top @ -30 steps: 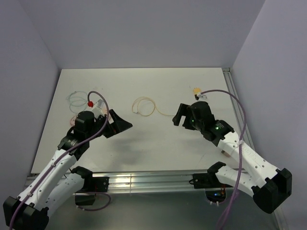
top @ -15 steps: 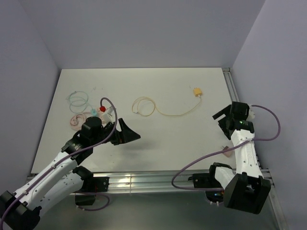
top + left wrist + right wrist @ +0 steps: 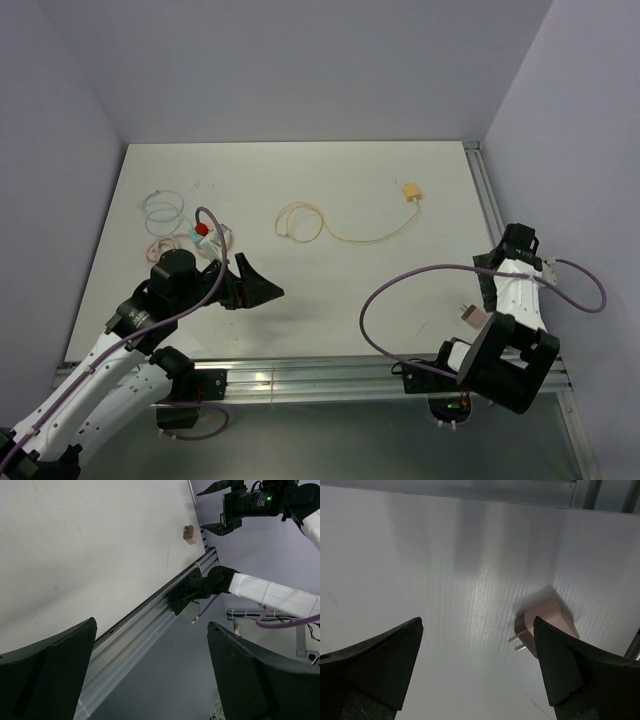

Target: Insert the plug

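Right gripper [image 3: 477, 660] hangs over the pink two-prong plug [image 3: 545, 625]. Jaws are wide apart and hold nothing. This is judged a pre-grasp stance, with the plug off-centre toward one jaw.

The plug lies flat on the white worktop [image 3: 420, 570], near the right end of the aluminium rail [image 3: 300, 375]. It has a small blocky body with two bare metal prongs at one end.

Left gripper [image 3: 258, 283] is raised further left along that rail, jaws apart and empty, likely on standby.

2 units inspected. Left arm [image 3: 105, 350] and right arm [image 3: 522, 290]: white shells, black joints, black bases. Purple cable [image 3: 430, 268] loops off each. Fingers [image 3: 47, 672] black, wedge-shaped. Green light [image 3: 268, 498] on right wrist.
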